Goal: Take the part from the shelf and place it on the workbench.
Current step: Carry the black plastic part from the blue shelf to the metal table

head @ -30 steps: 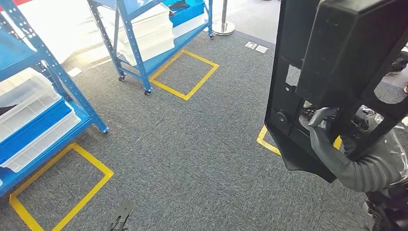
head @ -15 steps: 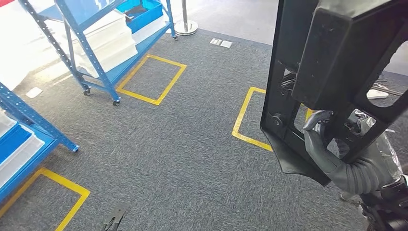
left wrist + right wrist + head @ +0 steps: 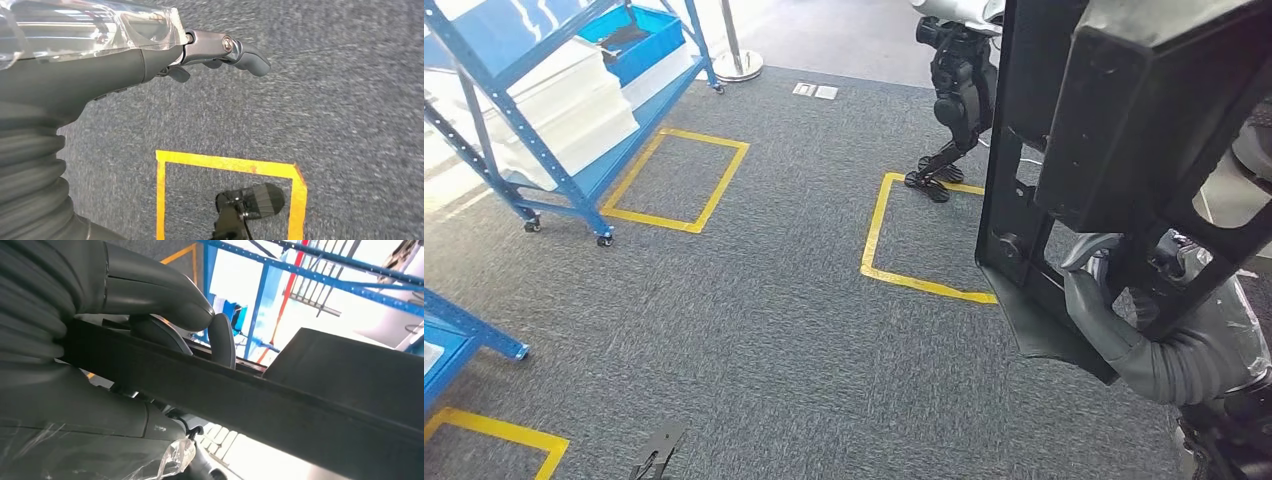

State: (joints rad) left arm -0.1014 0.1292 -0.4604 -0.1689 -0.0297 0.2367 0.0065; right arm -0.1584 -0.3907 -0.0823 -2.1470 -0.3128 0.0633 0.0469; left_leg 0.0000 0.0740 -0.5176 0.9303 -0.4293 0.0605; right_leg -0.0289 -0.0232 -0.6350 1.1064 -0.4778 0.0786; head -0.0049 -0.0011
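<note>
The part (image 3: pixel 1124 130) is a large black plastic frame with a boxy housing, held upright at the right of the head view. My right hand (image 3: pixel 1096 290) grips one of its lower bars from below, fingers curled around it. In the right wrist view the same black bar (image 3: pixel 280 400) runs across in front of my right hand (image 3: pixel 165 305), whose thumb and fingers wrap over its edge. My left hand (image 3: pixel 220 50) hangs over grey carpet with its fingers loosely curled and nothing in it.
A blue shelf (image 3: pixel 554 110) with white bins stands at the far left, a yellow taped square (image 3: pixel 674 180) beside it. Another robot's dark legs (image 3: pixel 954 100) stand at a second taped square (image 3: pixel 914 235). A stanchion base (image 3: pixel 739 65) lies farther back. A blue shelf foot (image 3: pixel 484 345) sits near left.
The whole view has swung to the right, so the shelves slid left and another robot's legs came into view. The part stays in my right hand's grip.
</note>
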